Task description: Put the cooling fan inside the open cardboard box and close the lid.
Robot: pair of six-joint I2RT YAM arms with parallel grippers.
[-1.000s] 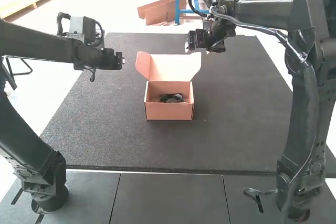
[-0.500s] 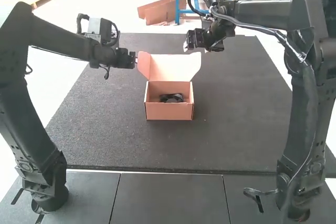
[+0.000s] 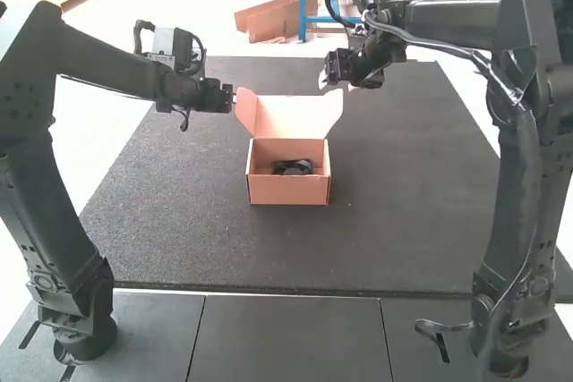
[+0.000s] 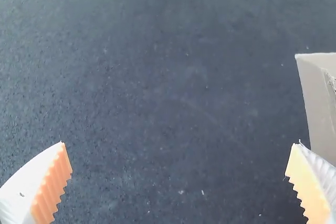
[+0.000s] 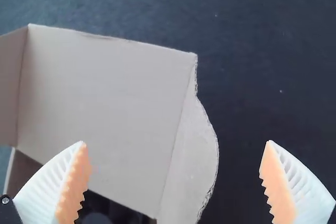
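Note:
A small cardboard box (image 3: 288, 172) stands open on the black mat, its lid (image 3: 291, 115) raised at the back. The black cooling fan (image 3: 292, 167) lies inside it. My left gripper (image 3: 227, 98) is open, level with the lid's left flap and just beside it; that flap's edge (image 4: 317, 103) shows past one orange pad (image 4: 307, 190). My right gripper (image 3: 333, 70) is open, hanging above and behind the lid's right corner. In the right wrist view the lid (image 5: 105, 124) spreads below the two fingers (image 5: 71, 184), its right flap (image 5: 194, 161) between them.
The black mat (image 3: 179, 212) covers the table around the box. A dark panel strip (image 3: 286, 337) runs along the near edge, with both arm bases on it.
The left gripper moved right from well left of the box up to the lid's left flap. The right gripper closed slightly above the lid.

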